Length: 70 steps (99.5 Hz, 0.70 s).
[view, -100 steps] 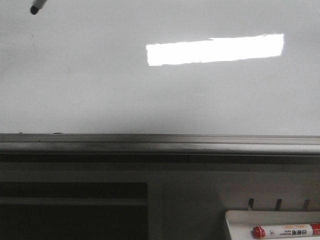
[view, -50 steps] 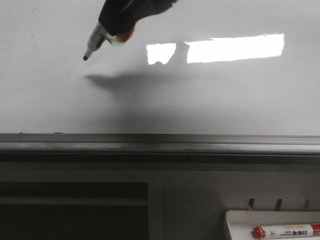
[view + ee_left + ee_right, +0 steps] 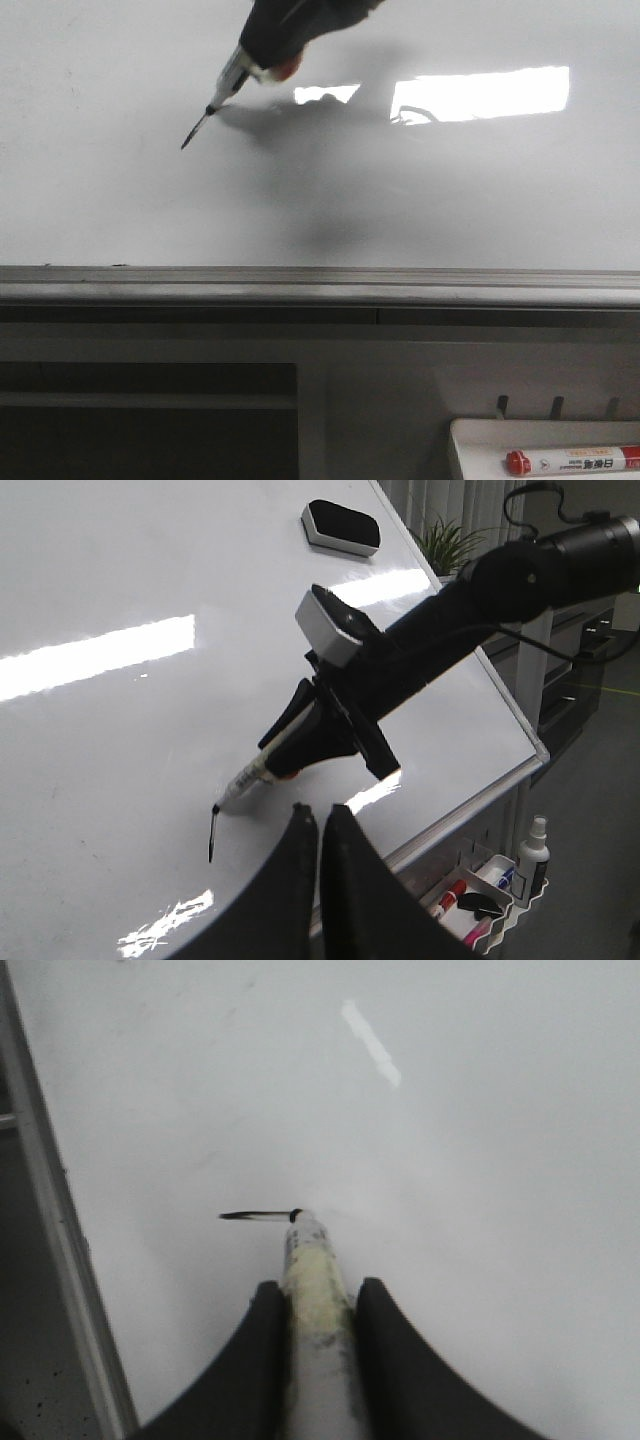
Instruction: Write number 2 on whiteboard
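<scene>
The whiteboard (image 3: 120, 200) fills the upper front view, with a bright reflection at the upper right. My right gripper (image 3: 275, 40) is shut on a white marker (image 3: 228, 82) whose black tip touches the board. A short dark slanted stroke (image 3: 196, 130), the only part of the number 2 that shows, runs from the tip down to the left. The right wrist view shows the marker (image 3: 312, 1300) between the fingers and the stroke (image 3: 255, 1216). My left gripper (image 3: 318, 815) is shut and empty, off the board near its lower edge, and sees the marker (image 3: 250, 778) and stroke (image 3: 213, 838).
A grey metal rail (image 3: 320, 285) runs under the board. A small white tray (image 3: 480, 440) at the lower right holds a red-capped marker (image 3: 570, 462). A black eraser (image 3: 341, 526) sticks to the board's far part. A spray bottle (image 3: 533, 850) stands by the tray.
My right arm came in from the top with the marker. The tip has touched the board and drawn a short stroke up to the right.
</scene>
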Each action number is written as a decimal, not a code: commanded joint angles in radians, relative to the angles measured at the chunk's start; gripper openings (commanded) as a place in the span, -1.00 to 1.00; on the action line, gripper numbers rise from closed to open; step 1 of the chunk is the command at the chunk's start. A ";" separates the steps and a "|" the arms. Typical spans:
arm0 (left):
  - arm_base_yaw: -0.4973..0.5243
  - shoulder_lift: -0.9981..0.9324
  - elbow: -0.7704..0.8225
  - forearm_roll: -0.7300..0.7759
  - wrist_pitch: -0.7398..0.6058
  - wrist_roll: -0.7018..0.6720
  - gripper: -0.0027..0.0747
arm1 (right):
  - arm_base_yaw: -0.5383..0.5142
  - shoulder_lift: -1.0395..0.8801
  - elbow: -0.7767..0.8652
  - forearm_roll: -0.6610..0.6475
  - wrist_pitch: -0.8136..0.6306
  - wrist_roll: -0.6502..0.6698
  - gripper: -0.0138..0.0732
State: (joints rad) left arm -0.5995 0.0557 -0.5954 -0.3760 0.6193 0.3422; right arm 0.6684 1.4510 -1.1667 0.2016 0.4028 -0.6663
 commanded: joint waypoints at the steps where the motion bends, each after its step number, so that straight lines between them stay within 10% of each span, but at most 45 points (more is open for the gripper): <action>1: 0.001 0.017 -0.021 -0.025 -0.069 -0.014 -0.98 | -0.112 -0.020 -0.080 -0.090 0.003 -0.006 -0.83; 39: 0.001 0.017 -0.021 -0.025 -0.069 -0.014 -0.98 | -0.294 -0.149 -0.092 -0.100 0.380 0.074 -0.82; 70: 0.001 0.017 -0.021 -0.025 -0.069 -0.014 -0.98 | -0.154 -0.155 0.171 0.058 0.150 0.127 -0.82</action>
State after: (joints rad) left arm -0.5995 0.0557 -0.5947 -0.3760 0.6193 0.3422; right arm 0.4814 1.2829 -1.0430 0.2778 0.7203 -0.5746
